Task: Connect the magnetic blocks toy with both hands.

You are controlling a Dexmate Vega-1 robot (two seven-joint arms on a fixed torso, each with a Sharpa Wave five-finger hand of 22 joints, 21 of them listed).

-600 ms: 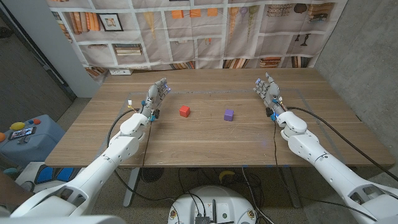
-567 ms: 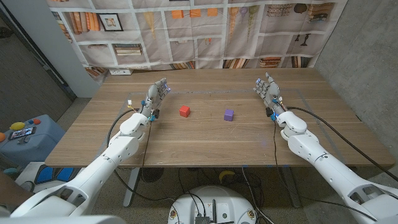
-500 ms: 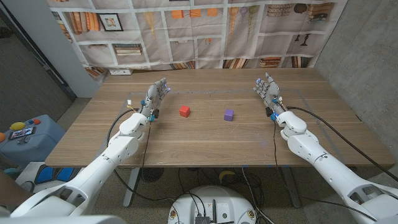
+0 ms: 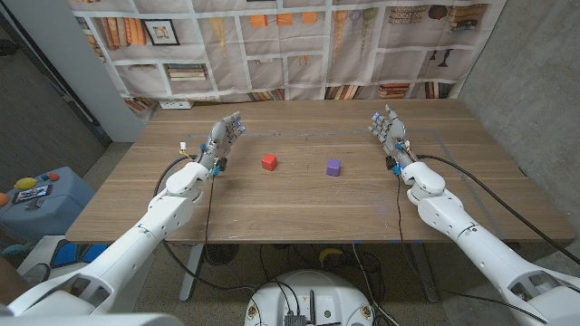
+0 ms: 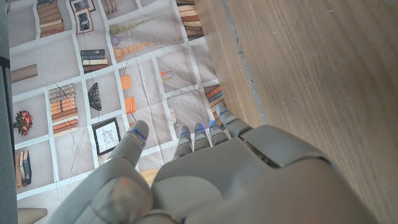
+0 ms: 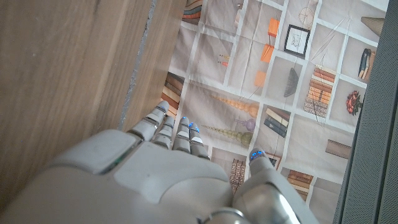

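Near the tabletop's [image 4: 299,213] middle: red block [image 4: 268,162] and purple block [image 4: 333,167], side by side, apart, neither touched. Left hand [image 4: 220,141]: outboard of the red block, fingers [image 5: 200,134] extended and spread, grasping nothing. Right hand [image 4: 389,133]: outboard of the purple block, likewise released and empty. Recommended handling: each hand takes its nearer block by the sides, leaving the inward faces bare so the magnets can meet squarely.

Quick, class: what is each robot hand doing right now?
Left hand: open, holding nothing.
Right hand: open, holding nothing.
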